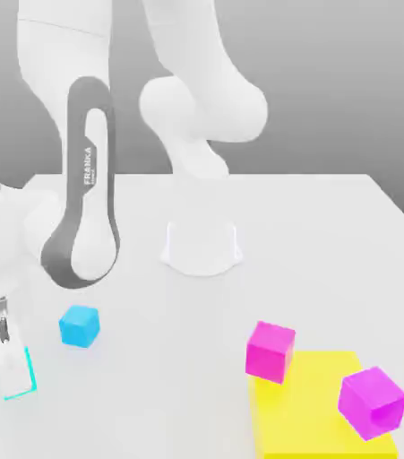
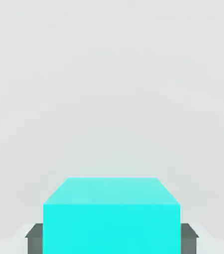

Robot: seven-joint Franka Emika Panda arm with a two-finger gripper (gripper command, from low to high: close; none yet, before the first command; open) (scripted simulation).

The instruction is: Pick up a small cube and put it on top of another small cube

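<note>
The gripper is low at the exterior view's left, close to the white worktop. Its jaws are closed on a cyan cube. In the hand view this cube sits between the two dark fingers, one finger on each side, and both touch it. In the exterior view the same cube shows as a cyan edge beside the pale finger, near the front edge of the worktop. I cannot tell if the cube rests on the worktop or is a little above it.

A blue cube lies on the worktop just to the right of the gripper in the exterior view, apart from it.

At the exterior view's right, a flat yellow block lies on the worktop. A magenta cube stands at the far left corner of this block. A purple cube sits on the yellow block, tilted on one corner.

The arm's round white base stands in the middle of the worktop, behind all the cubes.
</note>
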